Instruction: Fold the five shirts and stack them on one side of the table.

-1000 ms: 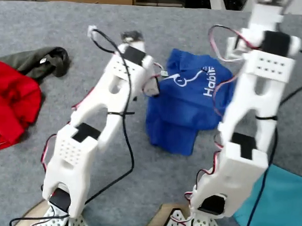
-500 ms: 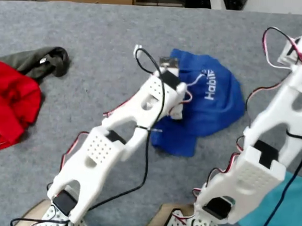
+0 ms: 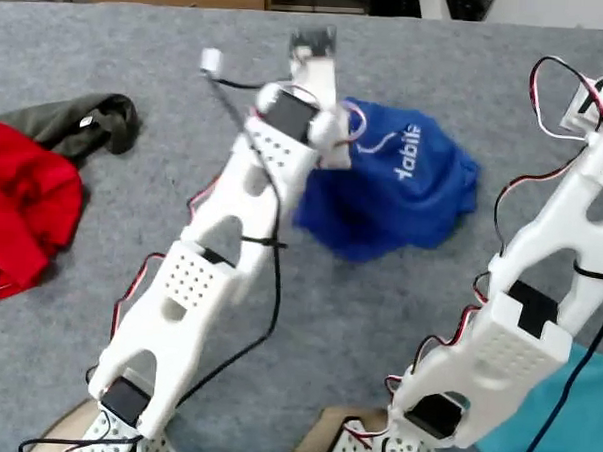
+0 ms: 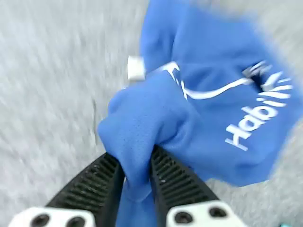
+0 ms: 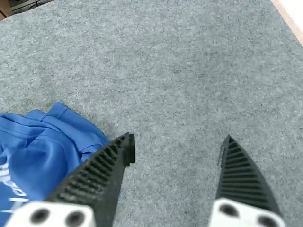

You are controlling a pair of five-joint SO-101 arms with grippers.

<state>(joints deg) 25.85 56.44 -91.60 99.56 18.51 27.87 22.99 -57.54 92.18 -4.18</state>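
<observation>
A blue shirt (image 3: 403, 185) with white print lies bunched on the grey table, right of centre in the high view. My left gripper (image 4: 137, 165) is shut on a fold of this blue shirt (image 4: 213, 118), with cloth squeezed between the black ribbed fingers (image 4: 104, 179). In the high view the left gripper (image 3: 335, 149) sits at the shirt's far left edge. My right gripper (image 5: 177, 142) hangs open above bare carpet, nothing between its fingers, with the blue shirt's (image 5: 33, 156) edge off to one side. The right arm (image 3: 539, 296) stands at the table's right side.
A red shirt (image 3: 22, 214) lies crumpled at the left edge with a dark olive shirt (image 3: 81, 121) beside it. A teal shirt (image 3: 564, 408) lies at the near right corner. Grey carpet (image 3: 378, 309) covers the table.
The left arm swung onto the blue shirt, took hold of its near part and carried it toward the far side, bunching the shirt. The right arm swung away to the right.
</observation>
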